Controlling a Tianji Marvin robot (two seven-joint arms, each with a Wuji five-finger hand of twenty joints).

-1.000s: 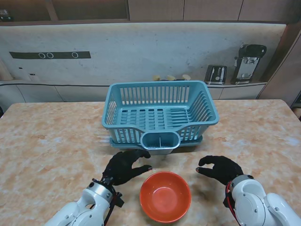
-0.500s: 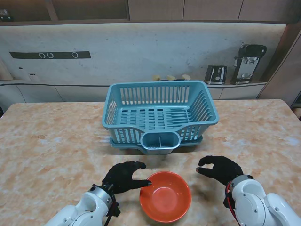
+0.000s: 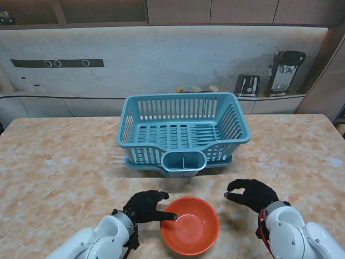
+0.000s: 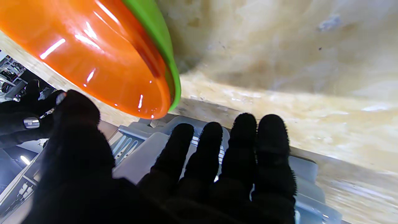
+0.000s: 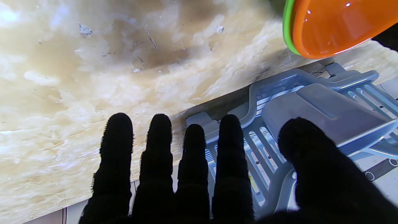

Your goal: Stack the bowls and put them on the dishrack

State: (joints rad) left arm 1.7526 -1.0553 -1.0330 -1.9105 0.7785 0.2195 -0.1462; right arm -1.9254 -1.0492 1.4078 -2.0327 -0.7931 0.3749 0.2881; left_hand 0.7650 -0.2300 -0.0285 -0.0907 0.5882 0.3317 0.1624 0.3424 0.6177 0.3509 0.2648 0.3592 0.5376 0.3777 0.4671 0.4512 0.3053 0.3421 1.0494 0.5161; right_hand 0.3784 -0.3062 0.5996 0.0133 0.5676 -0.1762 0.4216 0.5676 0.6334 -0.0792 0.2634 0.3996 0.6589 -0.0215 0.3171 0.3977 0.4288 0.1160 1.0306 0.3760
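Our left hand (image 3: 144, 208), fingers spread and grasping nothing, reaches over the glossy orange plastic bowl's (image 3: 190, 225) left rim; our released right hand (image 3: 252, 193) sits farther off

Marble table (image 3: 59, 162); behind it grey wall (image 3: 161, 59), counter w/ toaster (image 3: 247, 84) & coffee machine (image 3: 285, 72), wood cabinets (image 3: 215, 11) above
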